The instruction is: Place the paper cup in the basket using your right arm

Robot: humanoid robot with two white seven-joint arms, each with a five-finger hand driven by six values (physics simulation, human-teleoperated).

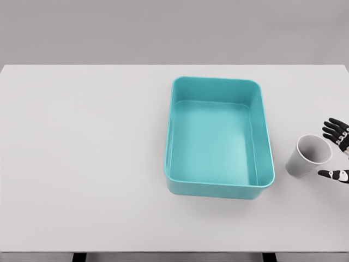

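My right hand [337, 150] sat at the counter's [82, 164] right edge, fingers [331, 129] spread and holding nothing. The paper cup [307, 156] stood just to their left, upright, mouth up, between my hand and the teal basket [264, 131]. Only my right arm showed, so the reach would run leftward.

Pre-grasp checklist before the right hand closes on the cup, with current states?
1. White paper cup upright on the white table, mouth up: ok.
2. Right hand beside the cup, dark fingers spread: ok.
3. Fingers touching the cup wall: cannot tell; they look slightly apart.
4. Teal rectangular plastic basket holds nothing: ok.
5. Nothing between cup and basket's right wall: ok.
6. Left arm out of the way: cannot tell, out of view.
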